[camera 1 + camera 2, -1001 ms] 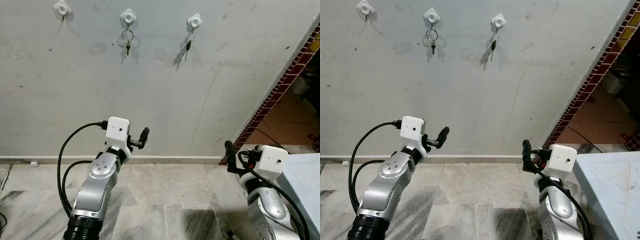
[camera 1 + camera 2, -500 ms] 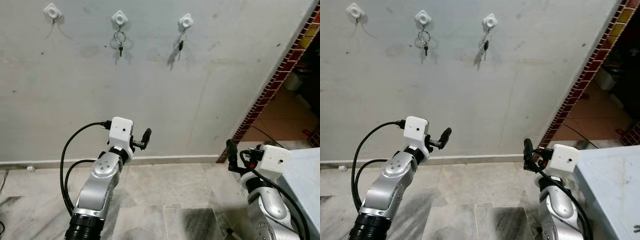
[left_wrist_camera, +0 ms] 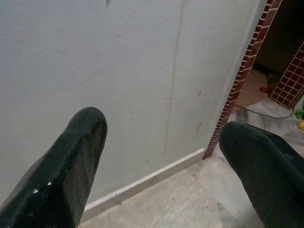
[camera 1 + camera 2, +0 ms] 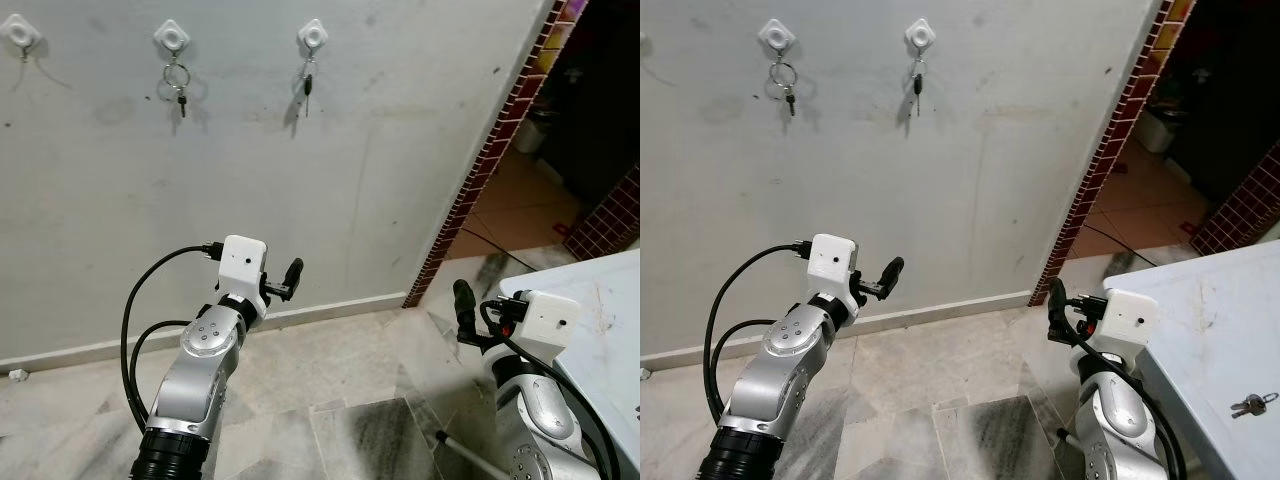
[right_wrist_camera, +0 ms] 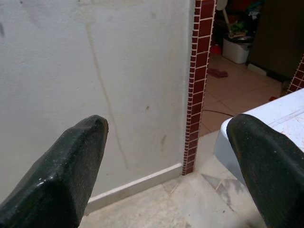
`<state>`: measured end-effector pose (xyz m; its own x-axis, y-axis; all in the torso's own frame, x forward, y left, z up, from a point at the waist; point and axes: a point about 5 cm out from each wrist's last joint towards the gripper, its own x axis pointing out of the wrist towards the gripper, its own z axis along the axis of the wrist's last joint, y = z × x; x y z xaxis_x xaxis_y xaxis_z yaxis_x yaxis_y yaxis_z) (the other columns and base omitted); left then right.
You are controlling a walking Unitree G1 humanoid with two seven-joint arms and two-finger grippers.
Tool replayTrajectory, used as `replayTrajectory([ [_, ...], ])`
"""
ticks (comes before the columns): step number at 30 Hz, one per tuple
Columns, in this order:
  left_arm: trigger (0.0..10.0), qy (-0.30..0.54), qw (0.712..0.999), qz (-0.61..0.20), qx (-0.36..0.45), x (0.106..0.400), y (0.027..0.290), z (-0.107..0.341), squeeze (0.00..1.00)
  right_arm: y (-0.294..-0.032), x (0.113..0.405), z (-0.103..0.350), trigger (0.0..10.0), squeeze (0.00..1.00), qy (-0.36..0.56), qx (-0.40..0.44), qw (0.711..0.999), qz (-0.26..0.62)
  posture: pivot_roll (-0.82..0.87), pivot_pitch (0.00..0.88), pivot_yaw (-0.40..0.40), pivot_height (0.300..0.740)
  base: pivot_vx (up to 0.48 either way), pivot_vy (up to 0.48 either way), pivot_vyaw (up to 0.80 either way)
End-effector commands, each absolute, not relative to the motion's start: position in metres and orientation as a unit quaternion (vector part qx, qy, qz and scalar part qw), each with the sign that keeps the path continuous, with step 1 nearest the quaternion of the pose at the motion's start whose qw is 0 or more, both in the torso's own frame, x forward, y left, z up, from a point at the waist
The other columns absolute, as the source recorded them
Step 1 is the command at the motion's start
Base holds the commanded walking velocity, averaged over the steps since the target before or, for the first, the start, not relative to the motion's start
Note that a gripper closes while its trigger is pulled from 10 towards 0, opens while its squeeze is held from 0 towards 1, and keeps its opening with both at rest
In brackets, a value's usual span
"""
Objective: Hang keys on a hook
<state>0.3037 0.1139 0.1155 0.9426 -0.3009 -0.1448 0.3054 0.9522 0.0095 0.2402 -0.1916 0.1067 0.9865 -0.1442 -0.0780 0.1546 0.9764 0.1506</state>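
A small bunch of keys [image 4: 1247,404] lies on the pale table [image 4: 1200,330] at my right, beyond my right arm. On the grey wall are three white hooks. The left hook [image 4: 20,30] is bare, the middle hook [image 4: 172,37] carries a key ring [image 4: 178,82], and the right hook [image 4: 312,35] holds a key [image 4: 308,82]. My left gripper [image 4: 290,278] is raised toward the wall, open and empty, well below the hooks. My right gripper [image 4: 465,300] is open with nothing in it, beside the table's corner. Both wrist views show spread fingers [image 3: 71,156] [image 5: 71,161].
A wall edge trimmed with red brick tiles [image 4: 490,150] opens onto a tiled room at the right with a bin [image 5: 237,47]. The floor is grey marble [image 4: 320,380]. A thin white rod [image 4: 470,460] lies on the floor near my right side.
The camera has swung to the right: hooks slid left in the picture, and the table with its keys came into view. Both arms keep the same pose.
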Motion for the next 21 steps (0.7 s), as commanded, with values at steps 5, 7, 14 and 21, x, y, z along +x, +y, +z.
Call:
replayTrajectory([
  [5,10.0,0.087,0.984,-0.152,0.011,0.304,0.112,0.115,0.0,-0.196,0.238,0.106,10.0,0.0,0.037,0.077,0.993,-0.086,0.06,0.009,-0.055,0.74,0.0,0.0,-0.8],
  [7,10.0,0.09,0.984,-0.154,0.008,0.304,0.112,0.114,0.0,-0.196,0.238,0.107,10.0,0.0,0.037,0.076,0.993,-0.088,0.06,0.012,-0.05,0.74,0.0,0.0,-0.8],
  [14,10.0,0.085,0.982,-0.167,-0.002,0.305,0.109,0.121,0.0,-0.197,0.236,0.112,10.0,0.0,0.026,0.078,0.991,-0.102,0.05,0.021,-0.033,0.74,0.0,0.0,-0.8],
  [21,10.0,0.084,0.978,-0.193,-0.003,0.298,0.108,0.126,0.0,-0.198,0.234,0.114,10.0,0.0,0.021,0.079,0.991,-0.109,0.05,0.042,-0.015,0.74,0.0,0.0,-0.8],
])
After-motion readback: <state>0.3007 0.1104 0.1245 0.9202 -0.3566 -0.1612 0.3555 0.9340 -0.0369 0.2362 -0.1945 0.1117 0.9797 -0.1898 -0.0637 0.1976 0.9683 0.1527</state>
